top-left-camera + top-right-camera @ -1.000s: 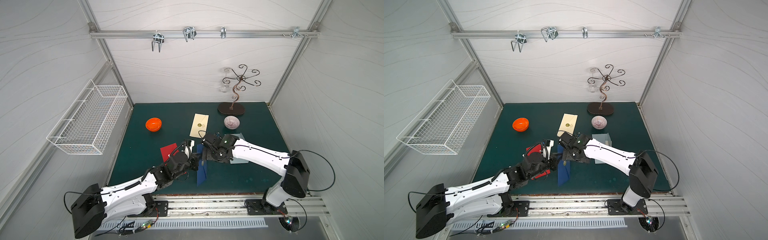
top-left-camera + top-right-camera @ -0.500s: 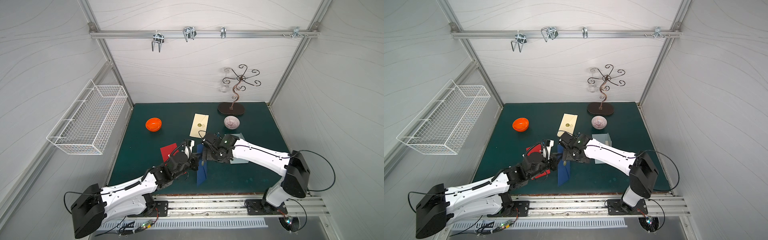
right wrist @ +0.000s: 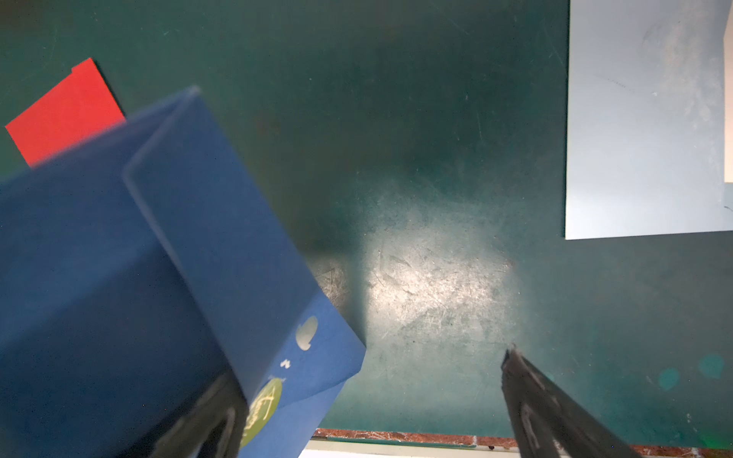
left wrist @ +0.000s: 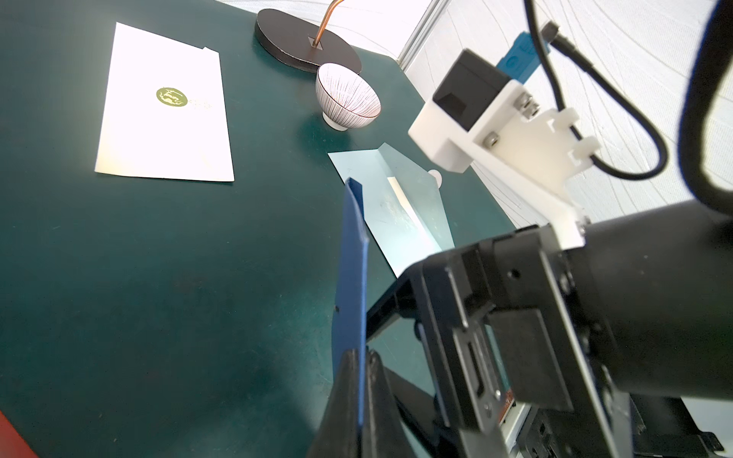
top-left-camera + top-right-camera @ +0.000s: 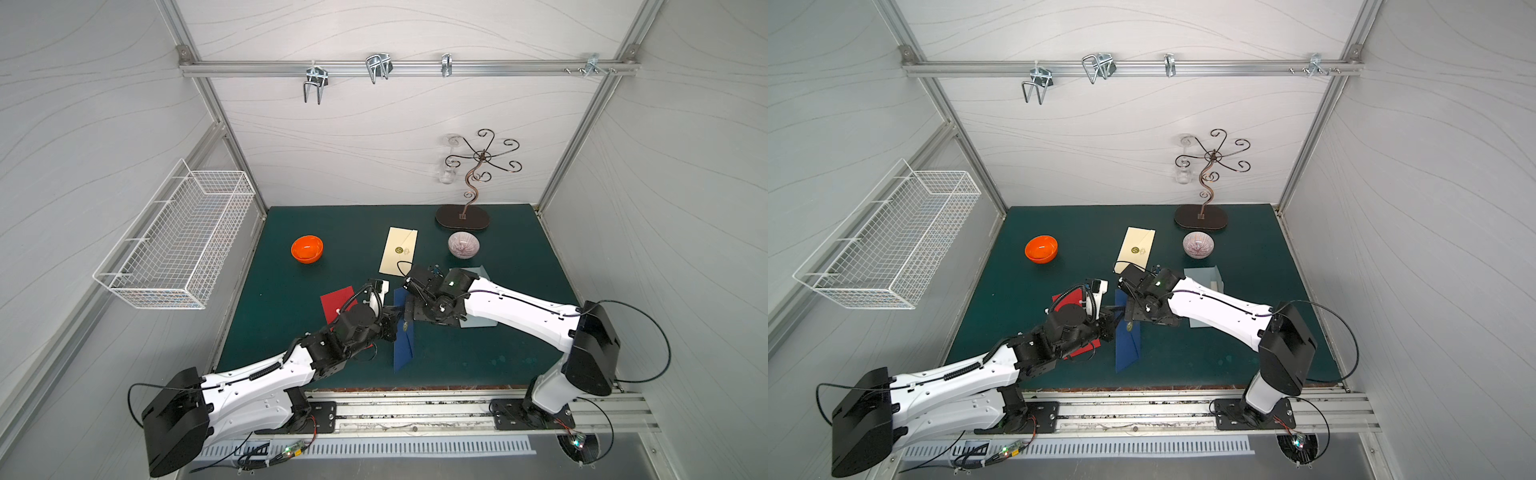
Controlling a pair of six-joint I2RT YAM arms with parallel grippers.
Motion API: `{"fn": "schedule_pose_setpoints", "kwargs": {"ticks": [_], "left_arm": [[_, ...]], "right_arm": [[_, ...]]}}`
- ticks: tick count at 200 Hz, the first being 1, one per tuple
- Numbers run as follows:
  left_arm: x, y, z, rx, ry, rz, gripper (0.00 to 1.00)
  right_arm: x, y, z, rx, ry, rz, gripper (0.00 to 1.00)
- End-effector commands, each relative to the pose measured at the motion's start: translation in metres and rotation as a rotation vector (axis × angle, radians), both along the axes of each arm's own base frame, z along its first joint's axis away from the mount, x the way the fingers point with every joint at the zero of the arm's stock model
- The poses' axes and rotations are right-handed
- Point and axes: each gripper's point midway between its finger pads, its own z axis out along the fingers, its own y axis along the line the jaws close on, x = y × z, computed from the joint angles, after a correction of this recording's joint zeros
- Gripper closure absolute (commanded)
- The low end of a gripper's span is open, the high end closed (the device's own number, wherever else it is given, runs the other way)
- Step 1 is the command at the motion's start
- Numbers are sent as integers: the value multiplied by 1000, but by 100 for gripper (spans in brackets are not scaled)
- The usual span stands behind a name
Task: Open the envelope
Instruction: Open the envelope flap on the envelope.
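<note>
Seemingly midway: the left claw is clamped on the blue envelope, which stands on edge near the centre of the counter. The right claw is spread wide beside its flap, which looks loosened but not yet folded back.

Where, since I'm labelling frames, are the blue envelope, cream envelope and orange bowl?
blue envelope (image 5: 402, 345): a top view, lower face.
cream envelope (image 5: 394, 262): a top view, below its seal.
orange bowl (image 5: 306, 248): a top view, inner hollow.
</note>
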Motion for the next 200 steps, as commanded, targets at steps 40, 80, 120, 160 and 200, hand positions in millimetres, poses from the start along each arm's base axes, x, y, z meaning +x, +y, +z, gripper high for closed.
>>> {"fn": "schedule_pose_setpoints", "kwargs": {"ticks": [40, 80, 120, 160, 200], "left_arm": [[4, -9, 31, -71, -75, -13, 100], [4, -7, 31, -70, -78, -9, 100], [4, -6, 31, -69, -83, -5, 100], [4, -6, 31, -68, -80, -8, 100], [4, -6, 31, -68, -83, -6, 100]], "right_arm": [[-2, -9, 4, -25, -1, 4, 1], [-1, -10, 3, -30, -1, -1, 1], [-1, -11, 3, -33, 0, -6, 1], [-2, -12, 2, -35, 0, -9, 1], [-2, -13, 3, -38, -4, -12, 1]]}}
